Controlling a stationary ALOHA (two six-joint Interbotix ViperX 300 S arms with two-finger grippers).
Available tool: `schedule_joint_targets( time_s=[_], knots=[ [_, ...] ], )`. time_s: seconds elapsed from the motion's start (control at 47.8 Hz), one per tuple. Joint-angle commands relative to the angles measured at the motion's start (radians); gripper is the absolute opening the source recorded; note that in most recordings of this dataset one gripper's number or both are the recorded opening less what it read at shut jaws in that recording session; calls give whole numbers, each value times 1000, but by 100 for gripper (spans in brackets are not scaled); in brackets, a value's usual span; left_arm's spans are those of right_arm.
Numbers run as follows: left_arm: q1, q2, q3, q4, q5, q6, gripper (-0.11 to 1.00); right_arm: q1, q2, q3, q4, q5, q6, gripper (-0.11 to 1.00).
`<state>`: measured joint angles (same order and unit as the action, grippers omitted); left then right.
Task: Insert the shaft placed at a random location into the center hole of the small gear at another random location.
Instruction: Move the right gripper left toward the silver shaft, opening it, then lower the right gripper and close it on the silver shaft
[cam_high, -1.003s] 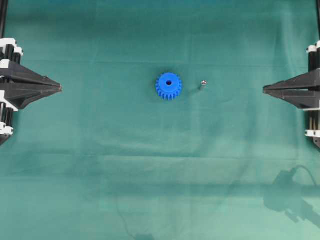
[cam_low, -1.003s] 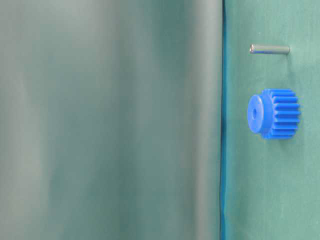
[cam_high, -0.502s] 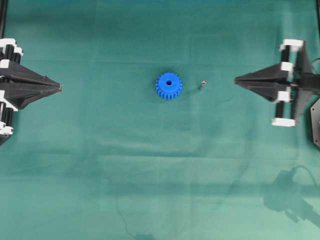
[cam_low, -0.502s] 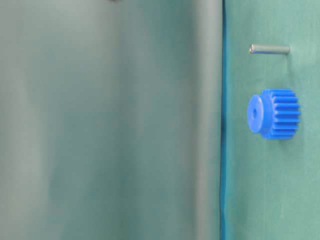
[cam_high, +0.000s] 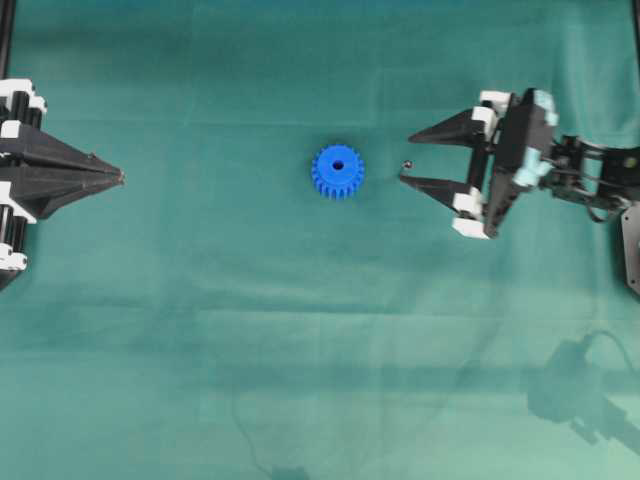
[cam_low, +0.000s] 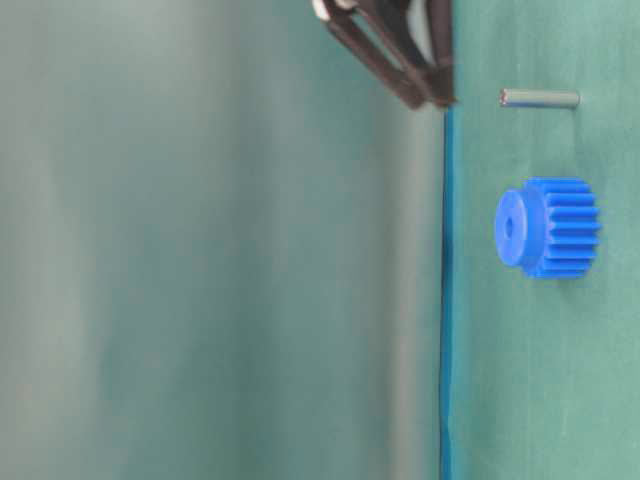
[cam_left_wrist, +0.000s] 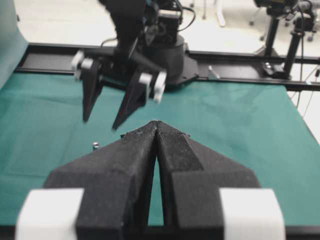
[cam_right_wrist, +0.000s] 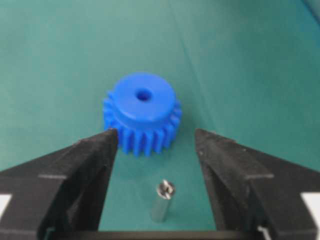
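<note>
The right gripper (cam_high: 406, 159) hangs spread wide — its two fingers straddle the shaft (cam_right_wrist: 162, 201), which stands upright on the green cloth (cam_high: 300, 330), untouched. Just beside it sits the small gear (cam_high: 337, 172), center hole (cam_right_wrist: 144, 94) facing up. At the far left edge the left gripper (cam_high: 120, 178) is pressed together, holding nothing.

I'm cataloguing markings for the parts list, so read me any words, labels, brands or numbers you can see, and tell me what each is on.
None: no readable text in any view.
The small gear: plain blue, unmarked.
The shaft: bare metal, unmarked.
The right gripper and left gripper: black and white, no lettering visible.
</note>
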<state>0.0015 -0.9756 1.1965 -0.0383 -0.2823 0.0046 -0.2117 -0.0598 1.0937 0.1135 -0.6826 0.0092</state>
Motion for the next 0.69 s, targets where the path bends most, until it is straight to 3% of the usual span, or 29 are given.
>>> schedule_joint_targets(
  time_s=[0.0, 0.146, 0.439, 0.564, 0.669],
  knots=[
    [0, 3, -9, -2, -3, -2, 0, -12, 46, -20, 20, -41, 0, 64],
    [0, 2, -8, -2, 0, -6, 0, -17, 124, -21, 52, -95, 2, 63],
    [9, 3, -8, -2, 5, -11, 0, -17, 164, -23, 55, -109, 6, 57],
    [17, 3, -6, -2, 11, -11, 0, -17, 163, -23, 51, -109, 5, 46],
    [17, 3, -6, -3, 14, -12, 0, -14, 163, -23, 48, -110, 5, 26]
  ],
)
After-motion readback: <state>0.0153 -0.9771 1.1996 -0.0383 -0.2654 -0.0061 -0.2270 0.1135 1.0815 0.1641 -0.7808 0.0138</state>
